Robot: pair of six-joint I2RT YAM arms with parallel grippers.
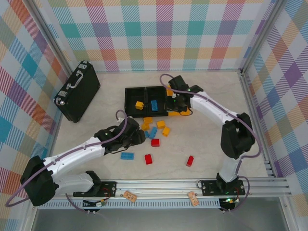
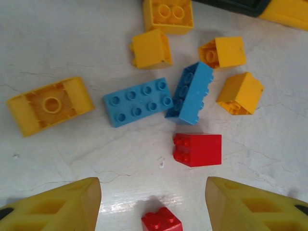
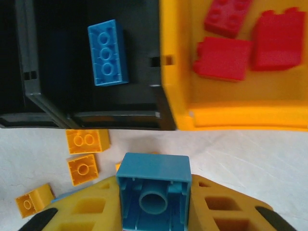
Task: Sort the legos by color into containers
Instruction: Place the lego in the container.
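Jaws of R gripper point(image 3: 153, 195) are clamped on a blue brick point(image 3: 153, 179), hollow underside toward the cam, yellow fingers point(image 3: 91, 211) pressed to both its sides. The brick hangs above the table point(image 3: 250, 159), just in front of the bins, abt where the yellow bin point(image 3: 231, 118) meets the black bin point(image 3: 115, 120). Yellow bin holds 3 red bricks point(image 3: 222, 58). Black bin holds 1 long blue brick point(image 3: 108, 53). Loose yellow bricks point(image 3: 87, 140) lie on the table below the black bin's front wall. From the top cam, R gripper point(image 1: 179, 108) sits at the yellow bin's near side, and a 2nd black bin point(image 1: 131, 96) to the left holds a yellow piece point(image 1: 139, 105).

L gripper point(image 2: 153, 207): jaws wide apart, gripping nothing. A small red brick point(image 2: 161, 221) lies on the table btw the fingers, touching neither. Just beyond is a red block point(image 2: 198, 149), then a flat blue plate point(image 2: 138, 102) with a blue block on edge point(image 2: 191, 94) touching its right end, w/ yellow ones around them. From the top cam, L gripper point(image 1: 140, 136) is at the near-left edge of the pile point(image 1: 154, 127). Nearer the arm bases, well apart, lie a blue one point(image 1: 127, 156) and 2 reds point(image 1: 148, 159).
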